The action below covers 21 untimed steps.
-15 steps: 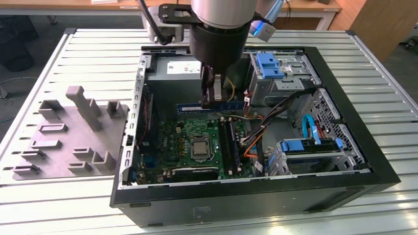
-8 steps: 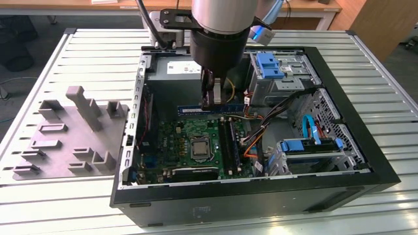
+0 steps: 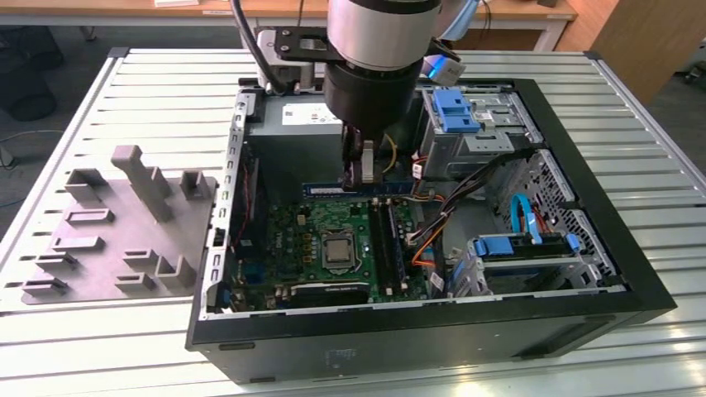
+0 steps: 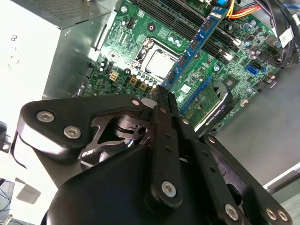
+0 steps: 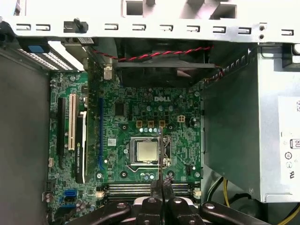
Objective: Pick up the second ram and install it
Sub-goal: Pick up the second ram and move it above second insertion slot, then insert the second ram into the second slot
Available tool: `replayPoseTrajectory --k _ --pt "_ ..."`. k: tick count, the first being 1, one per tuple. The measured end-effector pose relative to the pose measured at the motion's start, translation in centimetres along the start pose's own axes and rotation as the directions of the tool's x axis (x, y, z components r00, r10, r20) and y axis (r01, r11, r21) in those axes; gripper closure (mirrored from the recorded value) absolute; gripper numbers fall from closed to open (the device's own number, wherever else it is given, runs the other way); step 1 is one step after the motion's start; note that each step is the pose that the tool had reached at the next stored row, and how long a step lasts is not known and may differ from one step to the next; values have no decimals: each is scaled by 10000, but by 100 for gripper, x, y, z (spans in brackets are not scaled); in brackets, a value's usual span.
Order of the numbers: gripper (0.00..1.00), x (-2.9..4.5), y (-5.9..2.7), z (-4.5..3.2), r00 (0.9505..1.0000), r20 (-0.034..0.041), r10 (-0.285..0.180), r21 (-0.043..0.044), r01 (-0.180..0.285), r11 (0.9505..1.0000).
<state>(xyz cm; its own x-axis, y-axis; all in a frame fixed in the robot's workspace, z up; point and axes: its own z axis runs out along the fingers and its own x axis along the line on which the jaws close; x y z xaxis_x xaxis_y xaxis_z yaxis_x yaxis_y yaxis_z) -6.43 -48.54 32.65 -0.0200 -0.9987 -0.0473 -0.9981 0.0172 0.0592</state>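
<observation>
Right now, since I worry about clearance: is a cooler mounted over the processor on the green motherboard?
No, in the first wrist view the square silver processor lies bare on the green motherboard.

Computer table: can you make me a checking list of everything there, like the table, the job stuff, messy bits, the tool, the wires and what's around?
Surface: slatted metal table with an open computer case on it.
Job's things: memory stick, held above the green board, crosswise to the long black slots.
Clutter: grey tray with upright posts, beside the case on the exterior view's left.
Grippers: tool shut on the middle of the memory stick, inside the case.
Cables: wire bundle and blue cable, both inside the case.
Surroundings: wooden desk behind the table.
</observation>
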Motion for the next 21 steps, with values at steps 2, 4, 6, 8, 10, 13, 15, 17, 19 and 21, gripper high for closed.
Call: replayPoseTrajectory --k 2,4,6,8,10,13,15,17,19,21 --pt "87 1 -6 18 10000 23 14 0 -14 10000" --pt "87 2 -12 37 10000 46 22 1 -22 10000" --pt "87 2 -15 53 10000 70 24 0 -24 10000" --pt "87 3 -18 69 10000 87 23 0 -23 10000" --pt "87 3 -18 74 10000 87 23 -2 -23 10000" --pt "87 4 -19 79 10000 88 -8 23 8 10000" --pt "87 4 -16 82 10000 87 -41 87 41 10000" --pt "87 4 -16 82 10000 87 -45 97 45 9999" --pt "87 4 -15 82 10000 87 -47 123 45 9999" --pt "87 4 -15 82 10000 87 -47 125 45 9999"
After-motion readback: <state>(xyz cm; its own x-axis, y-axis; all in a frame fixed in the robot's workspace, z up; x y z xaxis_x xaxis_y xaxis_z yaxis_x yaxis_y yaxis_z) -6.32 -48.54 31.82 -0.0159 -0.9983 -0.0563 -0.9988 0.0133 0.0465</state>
